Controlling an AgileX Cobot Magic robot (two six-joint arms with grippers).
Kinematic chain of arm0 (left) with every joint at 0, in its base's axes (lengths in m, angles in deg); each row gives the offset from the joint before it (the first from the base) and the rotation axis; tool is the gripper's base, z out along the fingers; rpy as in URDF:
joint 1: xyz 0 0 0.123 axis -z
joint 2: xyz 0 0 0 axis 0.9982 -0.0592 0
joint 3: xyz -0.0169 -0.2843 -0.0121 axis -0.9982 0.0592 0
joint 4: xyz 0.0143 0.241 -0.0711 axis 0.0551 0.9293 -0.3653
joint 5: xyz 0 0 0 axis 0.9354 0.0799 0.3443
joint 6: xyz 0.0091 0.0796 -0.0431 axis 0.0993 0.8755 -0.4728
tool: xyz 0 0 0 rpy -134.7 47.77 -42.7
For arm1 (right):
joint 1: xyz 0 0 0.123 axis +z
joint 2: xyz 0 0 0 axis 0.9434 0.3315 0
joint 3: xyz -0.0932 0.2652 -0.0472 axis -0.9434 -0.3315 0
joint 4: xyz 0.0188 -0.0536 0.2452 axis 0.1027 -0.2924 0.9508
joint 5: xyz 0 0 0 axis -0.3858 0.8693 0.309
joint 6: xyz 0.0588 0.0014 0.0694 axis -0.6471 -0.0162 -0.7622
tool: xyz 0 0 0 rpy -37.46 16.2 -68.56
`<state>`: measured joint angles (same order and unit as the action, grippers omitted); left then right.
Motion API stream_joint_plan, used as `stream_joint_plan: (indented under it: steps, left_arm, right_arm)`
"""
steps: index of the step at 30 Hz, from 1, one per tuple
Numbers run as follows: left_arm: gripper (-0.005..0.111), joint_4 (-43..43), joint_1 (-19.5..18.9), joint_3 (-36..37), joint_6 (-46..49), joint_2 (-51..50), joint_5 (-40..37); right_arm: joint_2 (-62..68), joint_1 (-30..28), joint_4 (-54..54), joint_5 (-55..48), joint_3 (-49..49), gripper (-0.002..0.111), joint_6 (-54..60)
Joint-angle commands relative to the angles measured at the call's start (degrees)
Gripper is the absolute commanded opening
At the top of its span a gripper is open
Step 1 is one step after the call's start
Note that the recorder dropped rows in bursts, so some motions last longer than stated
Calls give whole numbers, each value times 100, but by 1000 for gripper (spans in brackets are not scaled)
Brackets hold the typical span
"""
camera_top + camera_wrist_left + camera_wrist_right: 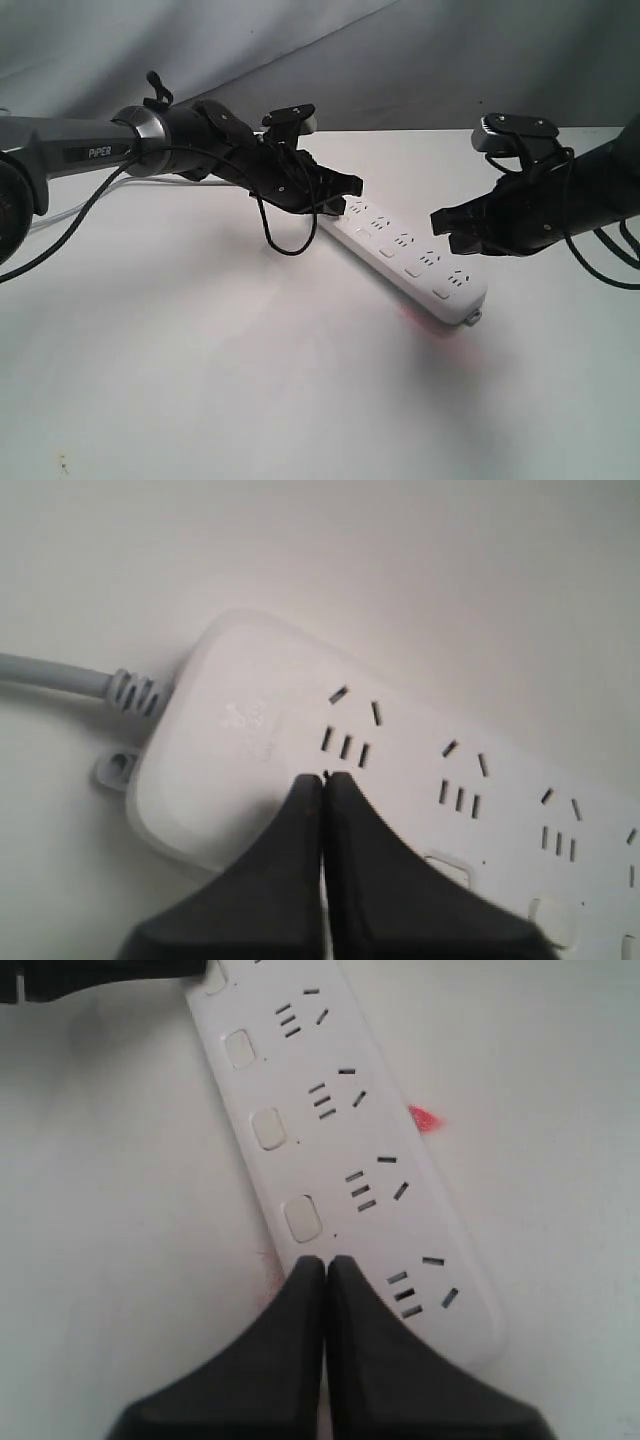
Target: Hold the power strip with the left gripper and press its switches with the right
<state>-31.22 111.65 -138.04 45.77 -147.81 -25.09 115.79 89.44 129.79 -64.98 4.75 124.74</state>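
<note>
The white power strip (400, 250) lies slantwise on the white table. My left gripper (345, 195) is shut, and its tips (325, 777) sit on or just over the strip's top (240, 770) at the cable end, beside the first outlet group. The grey cable (50, 670) and a mounting tab (115, 768) show there. My right gripper (450, 228) is shut too. Its tips (325, 1260) hover at the switch edge by the last outlet group (420, 1285), hiding that button. Four switches (270, 1128) show beyond it. Contact cannot be told.
A red glow (425, 1118) shows on the table (200, 380) beside the strip, also under its near end (440, 325). A second mounting tab (472, 318) sticks out there. Loose black wires (280, 235) hang from the left arm. A grey backdrop (400, 60) rises behind the table.
</note>
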Motion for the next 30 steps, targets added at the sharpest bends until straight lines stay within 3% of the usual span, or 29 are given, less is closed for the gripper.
stream_joint_plan:
  steps: [1,13,30]
  left_arm:
    - [0,-98,20,-24,-7,-3,87]
    - [0,-226,20,-24,-7,-66,113]
    - [0,-226,20,-24,-7,-66,113]
  right_arm:
    - [-5,9,-108,30,37,0,42]
    - [254,349,-132,-82,37,0,14]
    - [796,349,-311,181,37,0,-30]
